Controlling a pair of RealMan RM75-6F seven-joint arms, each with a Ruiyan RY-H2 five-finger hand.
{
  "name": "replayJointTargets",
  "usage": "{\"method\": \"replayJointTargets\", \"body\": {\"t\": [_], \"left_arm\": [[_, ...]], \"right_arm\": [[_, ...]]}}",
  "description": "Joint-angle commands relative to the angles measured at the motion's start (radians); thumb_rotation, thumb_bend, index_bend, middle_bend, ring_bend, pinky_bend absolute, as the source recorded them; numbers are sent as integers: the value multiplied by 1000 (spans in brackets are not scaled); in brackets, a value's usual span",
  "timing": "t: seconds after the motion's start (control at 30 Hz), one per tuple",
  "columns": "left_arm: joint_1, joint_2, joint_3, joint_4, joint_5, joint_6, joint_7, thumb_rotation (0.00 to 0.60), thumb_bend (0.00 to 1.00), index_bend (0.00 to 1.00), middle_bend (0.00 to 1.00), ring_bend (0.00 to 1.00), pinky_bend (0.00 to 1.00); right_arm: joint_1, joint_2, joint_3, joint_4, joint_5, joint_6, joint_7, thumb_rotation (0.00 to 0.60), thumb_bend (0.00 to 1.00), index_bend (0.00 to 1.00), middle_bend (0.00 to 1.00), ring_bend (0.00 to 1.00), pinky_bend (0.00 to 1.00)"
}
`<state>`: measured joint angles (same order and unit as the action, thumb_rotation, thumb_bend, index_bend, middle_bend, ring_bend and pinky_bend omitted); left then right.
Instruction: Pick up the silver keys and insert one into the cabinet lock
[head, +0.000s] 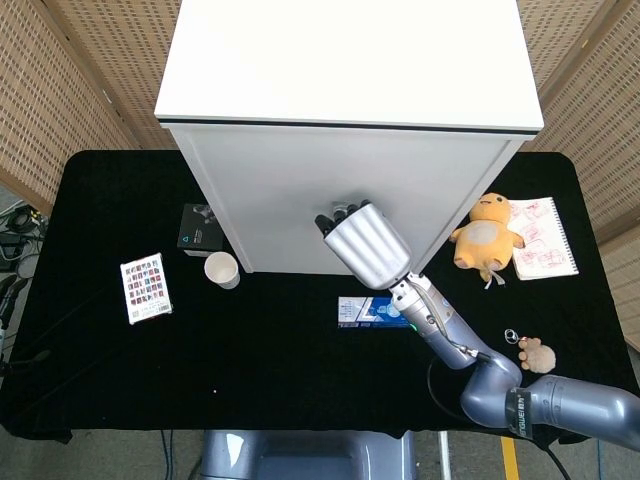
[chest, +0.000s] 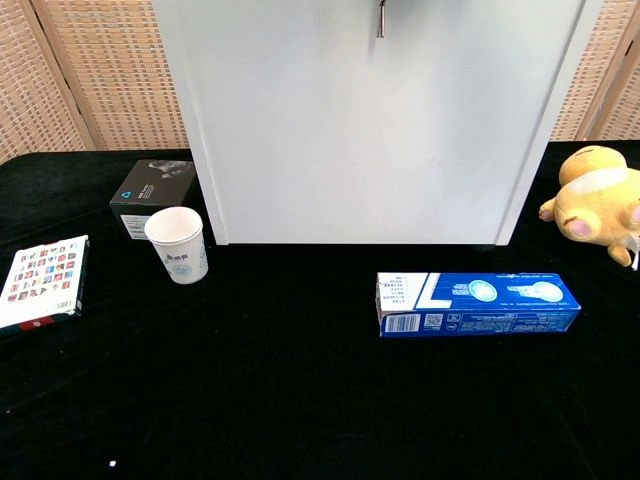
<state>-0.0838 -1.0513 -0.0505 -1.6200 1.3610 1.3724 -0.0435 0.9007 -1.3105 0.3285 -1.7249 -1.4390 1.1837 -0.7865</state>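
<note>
The white cabinet stands at the back middle of the black table. In the head view my right hand is raised against the cabinet front, its back towards the camera, and it covers the lock. What its fingertips pinch is hidden there. In the chest view a silver key dangles at the top edge in front of the cabinet door, below where the hand is; the hand itself is out of that frame. My left hand's dark fingers show at the left edge of the head view.
A blue toothpaste box lies under my right forearm. A paper cup, a black box and a card pack sit to the left. A yellow plush, a notebook and a pom keychain are on the right.
</note>
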Motion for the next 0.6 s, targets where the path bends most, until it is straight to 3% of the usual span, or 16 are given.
{"method": "replayJointTargets", "body": {"t": [0.03, 0.6], "left_arm": [[0, 0, 0, 0, 0, 0, -1, 600, 0, 0, 0, 0, 0], [1, 3, 0, -1, 0, 1, -4, 600, 0, 0, 0, 0, 0]], "right_arm": [[2, -8, -1, 9, 1, 6, -12, 600, 601, 720, 884, 889, 1000], [8, -24, -3, 33, 3, 22, -49, 600, 599, 719, 884, 888, 1000]]}}
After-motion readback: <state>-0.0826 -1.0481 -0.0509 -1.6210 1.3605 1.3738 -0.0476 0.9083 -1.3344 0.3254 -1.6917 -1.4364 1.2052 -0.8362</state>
